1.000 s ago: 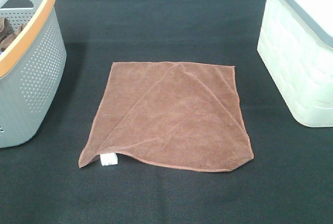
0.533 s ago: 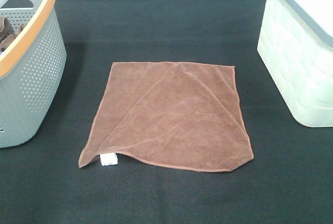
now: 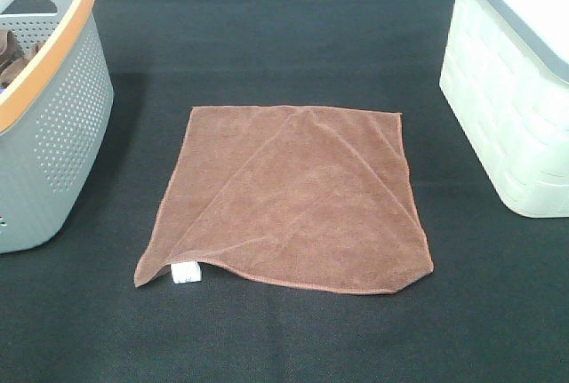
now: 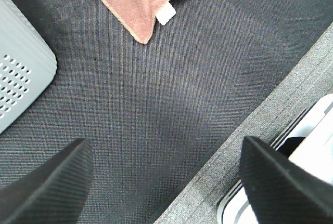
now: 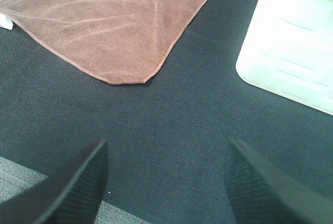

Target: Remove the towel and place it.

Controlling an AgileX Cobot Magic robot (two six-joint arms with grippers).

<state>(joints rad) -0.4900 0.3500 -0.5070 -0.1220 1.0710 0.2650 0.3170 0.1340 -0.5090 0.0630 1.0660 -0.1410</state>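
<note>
The rust-brown towel (image 3: 289, 196) lies spread flat on the black mat in the middle of the table, its small white tag (image 3: 185, 273) at the near-left corner. Neither arm shows in the exterior high view. In the left wrist view the left gripper (image 4: 165, 182) stands open over bare mat, well short of the towel's tagged corner (image 4: 151, 0). The right wrist view shows the right gripper (image 5: 166, 182) open and empty too, with the towel (image 5: 109, 21) some way beyond its fingertips (image 5: 78, 182).
A grey perforated basket with an orange rim (image 3: 49, 107) stands at the left, with a bunched brown cloth (image 3: 11, 54) inside. A white woven-pattern bin with a grey rim (image 3: 511, 81) stands at the right. The mat's edge and grey table show in the left wrist view (image 4: 250, 151).
</note>
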